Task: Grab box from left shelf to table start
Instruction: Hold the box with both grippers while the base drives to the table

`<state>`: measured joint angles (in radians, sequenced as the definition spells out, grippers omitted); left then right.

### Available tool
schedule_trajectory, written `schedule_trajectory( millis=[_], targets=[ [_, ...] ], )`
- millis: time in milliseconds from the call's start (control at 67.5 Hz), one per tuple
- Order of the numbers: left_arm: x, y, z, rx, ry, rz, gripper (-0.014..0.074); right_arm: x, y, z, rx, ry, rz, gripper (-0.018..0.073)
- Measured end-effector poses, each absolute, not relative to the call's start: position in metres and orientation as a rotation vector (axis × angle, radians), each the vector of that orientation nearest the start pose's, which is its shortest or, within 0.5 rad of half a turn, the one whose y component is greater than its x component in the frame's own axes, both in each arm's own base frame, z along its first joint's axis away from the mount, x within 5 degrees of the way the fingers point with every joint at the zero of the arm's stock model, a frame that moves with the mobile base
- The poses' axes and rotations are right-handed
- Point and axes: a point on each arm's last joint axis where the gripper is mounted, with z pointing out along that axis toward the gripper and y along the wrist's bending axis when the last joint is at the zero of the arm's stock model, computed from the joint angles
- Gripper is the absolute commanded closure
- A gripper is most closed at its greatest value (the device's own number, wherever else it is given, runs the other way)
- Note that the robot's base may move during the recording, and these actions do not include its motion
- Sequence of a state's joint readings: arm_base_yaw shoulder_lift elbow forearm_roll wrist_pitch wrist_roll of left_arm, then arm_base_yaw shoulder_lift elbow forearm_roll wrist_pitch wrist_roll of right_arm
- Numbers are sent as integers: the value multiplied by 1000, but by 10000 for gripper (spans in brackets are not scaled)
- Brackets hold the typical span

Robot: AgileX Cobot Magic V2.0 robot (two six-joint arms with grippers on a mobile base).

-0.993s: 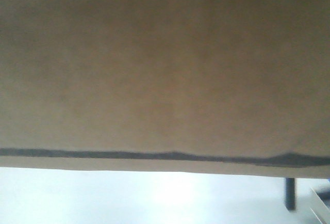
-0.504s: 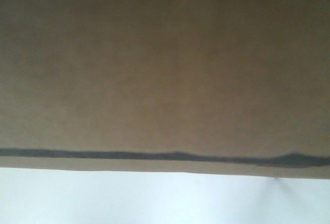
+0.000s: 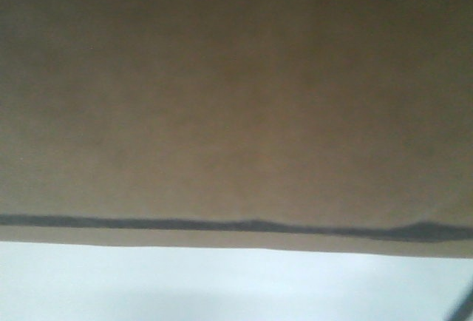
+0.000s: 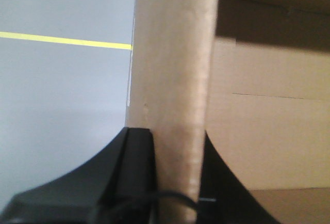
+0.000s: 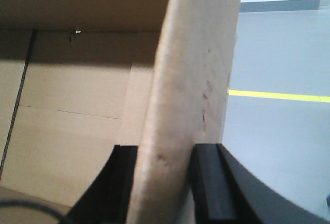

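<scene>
The brown cardboard box fills most of the front view, with a dark line running along near its lower edge. Below it lies a pale white-grey surface, the floor. My left gripper is shut on an upright wall of the box, one black finger on each side. My right gripper is shut on the opposite box wall in the same way. The box's open inside shows beside each wall. The left shelf is out of view.
Grey floor with a yellow line lies outside the box on the left, and the yellow line shows again on the right. A dark sliver sits at the front view's bottom right corner.
The box's lower edge has sunk slightly in the front view. The dark post and pale object at the lower right a second ago have left the view. Both grips are unchanged.
</scene>
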<state>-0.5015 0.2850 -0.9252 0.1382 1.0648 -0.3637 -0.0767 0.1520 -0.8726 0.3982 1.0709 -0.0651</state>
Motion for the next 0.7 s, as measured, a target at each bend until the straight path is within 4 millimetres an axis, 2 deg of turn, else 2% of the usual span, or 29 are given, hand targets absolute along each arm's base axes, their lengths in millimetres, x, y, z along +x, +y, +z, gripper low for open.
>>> schedule_trajectory(
  millis=[697],
  targets=[
    [3, 11, 393, 115, 1921, -426, 688, -30, 33, 381, -60, 1798, 353, 502]
  ],
)
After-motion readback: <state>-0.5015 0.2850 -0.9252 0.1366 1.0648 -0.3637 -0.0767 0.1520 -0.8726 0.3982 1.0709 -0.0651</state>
